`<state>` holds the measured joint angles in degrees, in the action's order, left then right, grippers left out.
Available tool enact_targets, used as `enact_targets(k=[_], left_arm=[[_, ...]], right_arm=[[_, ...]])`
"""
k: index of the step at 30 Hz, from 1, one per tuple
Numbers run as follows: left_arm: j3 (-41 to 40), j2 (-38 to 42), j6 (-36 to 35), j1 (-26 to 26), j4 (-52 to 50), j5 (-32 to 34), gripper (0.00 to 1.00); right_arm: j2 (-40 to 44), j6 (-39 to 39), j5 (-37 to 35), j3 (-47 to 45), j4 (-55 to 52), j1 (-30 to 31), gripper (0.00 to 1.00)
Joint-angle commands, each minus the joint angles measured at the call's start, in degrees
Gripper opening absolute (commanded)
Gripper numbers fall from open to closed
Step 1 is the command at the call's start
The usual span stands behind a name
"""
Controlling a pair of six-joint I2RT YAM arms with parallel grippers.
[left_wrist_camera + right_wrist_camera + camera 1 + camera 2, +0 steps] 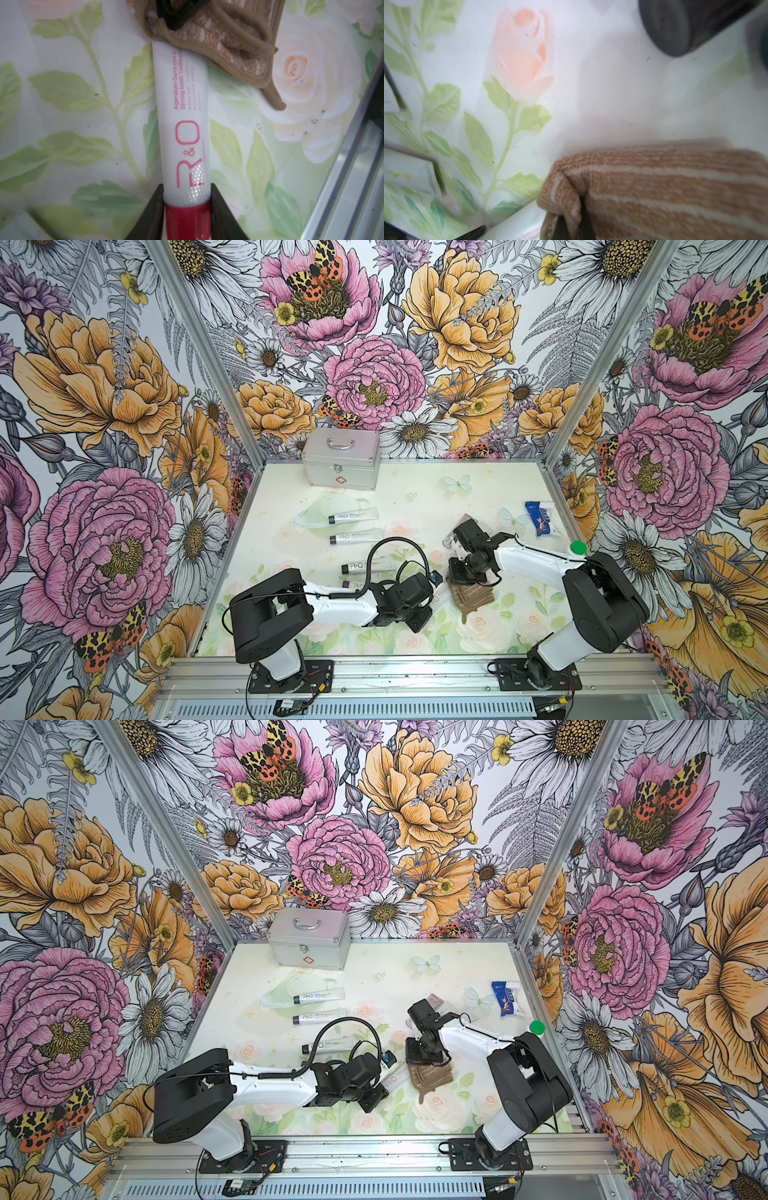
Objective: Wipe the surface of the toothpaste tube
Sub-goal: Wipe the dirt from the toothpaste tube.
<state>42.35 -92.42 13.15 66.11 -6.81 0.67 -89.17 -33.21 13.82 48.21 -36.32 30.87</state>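
**A:** What had the left gripper [187, 197] got?

**B:** Its black jaws were clamped on the toothpaste tube [182, 116], just above the red cap [187, 220]. The white R&O body reached out from them over the floral table mat [62, 104].

**A:** And the right gripper [572, 225]?

**B:** It was pinched tight on a fold of the brown striped cloth [664, 193]. The cloth lay over the tube's far end, touching it.

**A:** Anything further out?

**B:** In a top view, other R&O tubes [356, 536] lay farther back on the mat. A silver first-aid case [340, 458] stood by the back wall.
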Motion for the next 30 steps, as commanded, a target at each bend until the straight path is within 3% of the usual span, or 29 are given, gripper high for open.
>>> enact_targets(k=[1, 7, 20, 30], left_arm=[[0.45, -0.33, -0.62, -0.39, 1.18, 1.18, 0.34], [0.51, -0.13, -0.88, -0.45, 1.2, 1.02, 0.34], [-1.06, 2.06, -0.5, -0.54, 0.56, 1.94, 0.34], [-0.26, 0.76, -0.56, -0.6, 1.02, 1.91, 0.34]], right_arm=[[1.29, -2.84, 4.44, -1.71, -3.17, 3.67, 0.0], [-0.39, -2.29, 2.48, -2.5, -3.39, 4.21, 0.0], [-4.84, 3.15, -6.19, -1.32, -4.3, -5.56, 0.0], [-0.26, -1.61, 1.86, -0.37, -3.96, 2.26, 0.0]])
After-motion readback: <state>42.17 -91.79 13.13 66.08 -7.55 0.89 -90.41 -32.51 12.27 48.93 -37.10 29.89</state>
